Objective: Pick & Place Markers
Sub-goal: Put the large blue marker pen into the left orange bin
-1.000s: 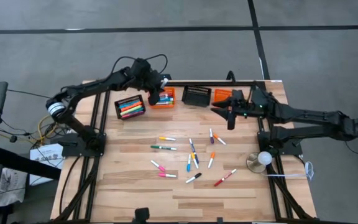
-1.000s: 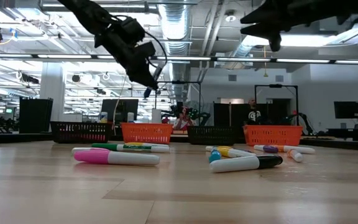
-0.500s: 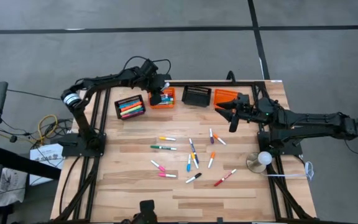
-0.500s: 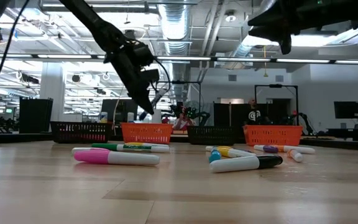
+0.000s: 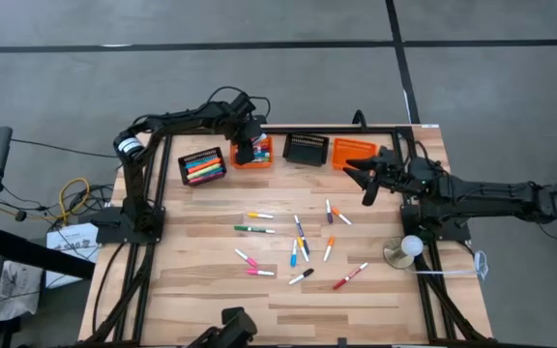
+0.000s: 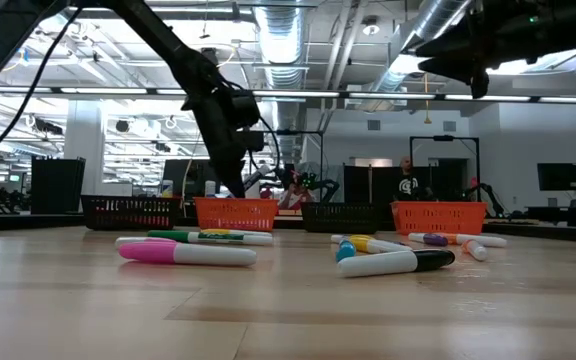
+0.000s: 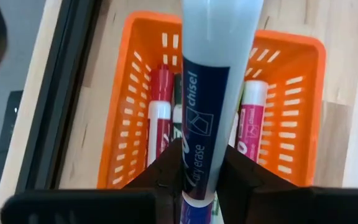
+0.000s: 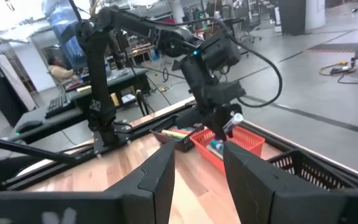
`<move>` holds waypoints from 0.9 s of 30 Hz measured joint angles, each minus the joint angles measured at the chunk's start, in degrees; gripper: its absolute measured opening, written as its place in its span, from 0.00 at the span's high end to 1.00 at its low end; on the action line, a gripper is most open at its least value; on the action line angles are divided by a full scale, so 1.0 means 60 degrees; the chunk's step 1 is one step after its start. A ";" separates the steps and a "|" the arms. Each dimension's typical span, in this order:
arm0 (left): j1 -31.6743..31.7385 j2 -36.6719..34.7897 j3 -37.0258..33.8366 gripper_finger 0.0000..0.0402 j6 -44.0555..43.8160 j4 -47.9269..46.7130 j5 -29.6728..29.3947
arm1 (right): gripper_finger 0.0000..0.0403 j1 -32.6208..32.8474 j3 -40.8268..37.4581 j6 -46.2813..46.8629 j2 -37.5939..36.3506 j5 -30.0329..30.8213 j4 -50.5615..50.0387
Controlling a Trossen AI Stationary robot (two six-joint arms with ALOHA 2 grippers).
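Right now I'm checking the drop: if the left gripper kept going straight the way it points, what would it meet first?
Probably the markers already lying in the orange basket; the left gripper, shut on a blue marker, points straight into it.

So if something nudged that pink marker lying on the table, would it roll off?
Probably it would roll a little: the pink marker looks round and smooth, lying flat on the level wooden table. It seems light and stiff, so a sideways nudge likely rolls it, while an endwise one slides it.

Two dark, slim jointed arms, the left arm (image 5: 177, 121) with a pale band near its elbow joint and a black cable looping over its wrist, the right arm (image 5: 482, 193) matte black throughout.
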 joint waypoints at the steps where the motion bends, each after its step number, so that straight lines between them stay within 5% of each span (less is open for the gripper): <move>1: 0.0000 0.0029 0.0057 0.85 0.0024 -0.0134 -0.0084 | 0.69 0.0004 -0.0033 0.0021 -0.0082 -0.0002 0.0005; 27: 0.0102 -0.0024 0.0119 0.79 0.0336 -0.0675 -0.0323 | 0.69 0.0004 -0.0044 0.0002 -0.0265 -0.0033 0.0067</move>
